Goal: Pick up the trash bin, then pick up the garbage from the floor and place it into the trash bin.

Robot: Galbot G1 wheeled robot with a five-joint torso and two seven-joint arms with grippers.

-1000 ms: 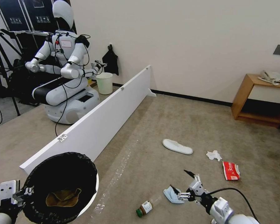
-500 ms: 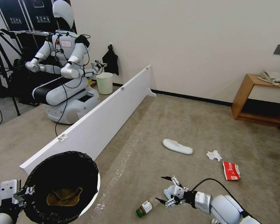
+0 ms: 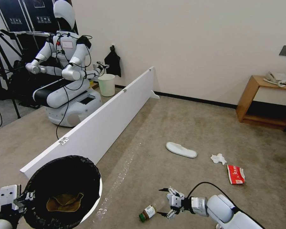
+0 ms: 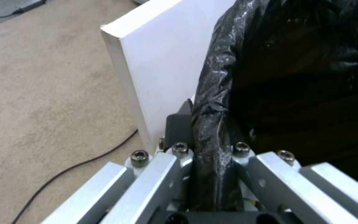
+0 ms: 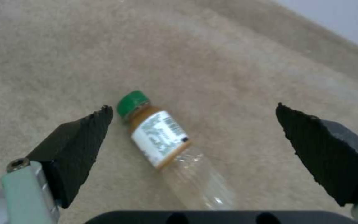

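The trash bin [image 3: 63, 190], white with a black bag over its rim, hangs at the lower left of the head view with crumpled brown paper [image 3: 65, 203] inside. My left gripper [image 3: 23, 198] is shut on its rim; the left wrist view shows the black bag [image 4: 212, 124] pinched in that gripper [image 4: 210, 146]. My right gripper [image 3: 163, 202] is open low over the carpet, just right of the green-capped brown bottle [image 3: 148, 212]. In the right wrist view the bottle [image 5: 162, 140] lies between the spread fingers [image 5: 84, 137], untouched. Farther off on the carpet lie a white slipper [image 3: 181, 149], a white tissue [image 3: 218, 158] and a red-white packet [image 3: 235, 174].
A long low white board [image 3: 101, 121] stands on edge from the bin toward the far wall. Behind it are another robot [image 3: 65, 73] and an unlined pale bin [image 3: 106, 84]. A wooden side table [image 3: 263, 101] stands at the right wall. A cable [image 4: 63, 174] runs over the carpet.
My right gripper has swung left and lower, from above the light-blue cloth to beside the bottle, and now covers the cloth. The left gripper and bin have stayed put.
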